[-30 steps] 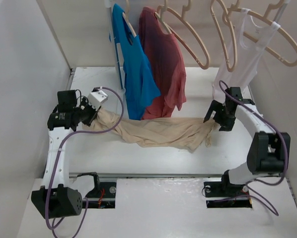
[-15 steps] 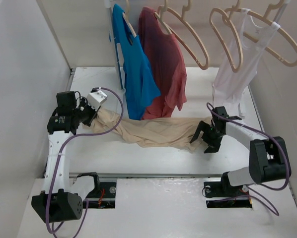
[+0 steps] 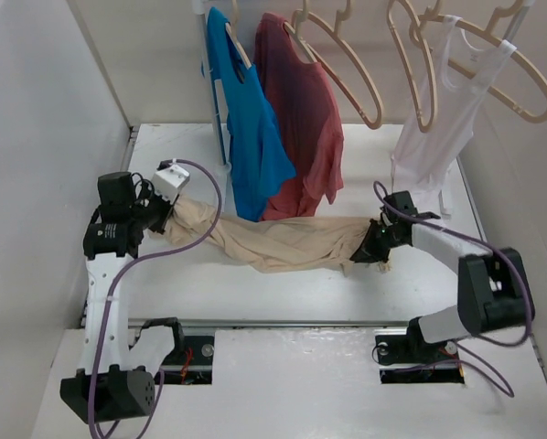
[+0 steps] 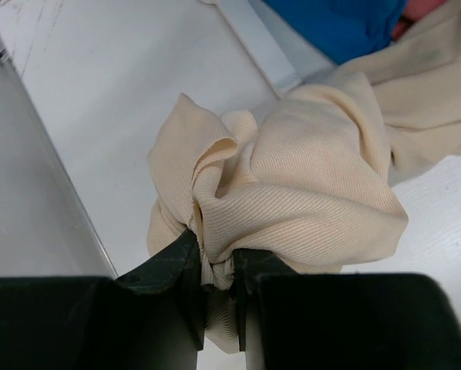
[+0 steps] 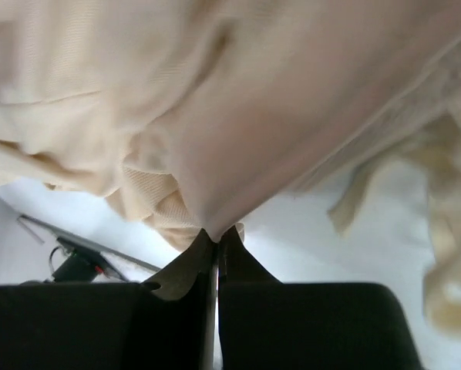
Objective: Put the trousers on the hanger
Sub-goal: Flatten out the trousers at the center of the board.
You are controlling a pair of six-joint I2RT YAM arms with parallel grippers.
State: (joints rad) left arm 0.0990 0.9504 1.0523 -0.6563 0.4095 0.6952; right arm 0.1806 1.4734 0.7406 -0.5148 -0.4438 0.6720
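Gripping one bunched end of the trousers [image 3: 283, 242], the left pincer [image 3: 166, 218] sat over the left side of the worktop [image 3: 209, 288]. In the left wrist view that pincer [image 4: 215, 266] stood narrow, with a thick wad of the trousers [image 4: 307, 177] pinched between its jaws and crumpled folds bulging out beyond the tips. From there the beige cloth ran rightward across the middle of the worktop as a long, rumpled band, lying under the hems of the hanging clothes.

Behind the band, a blue T-shirt [image 3: 251, 137] hung at the back, its corner also showing in the left wrist view [image 4: 346, 23]. A dull red T-shirt [image 3: 301, 128] hung just beside it on the right. Next to the right came a bare hanger [image 3: 374, 117], up at the back and well apart from the trousers, with more like it further right.

At the band's right end, the right pincer [image 3: 370, 249] lay low against the cloth. The right wrist view showed this pincer [image 5: 217, 239] closed almost flat, nipping a thin fold of the trousers [image 5: 215, 116] at its very tips. A white vest [image 3: 434, 128] hung behind it, at the far right.
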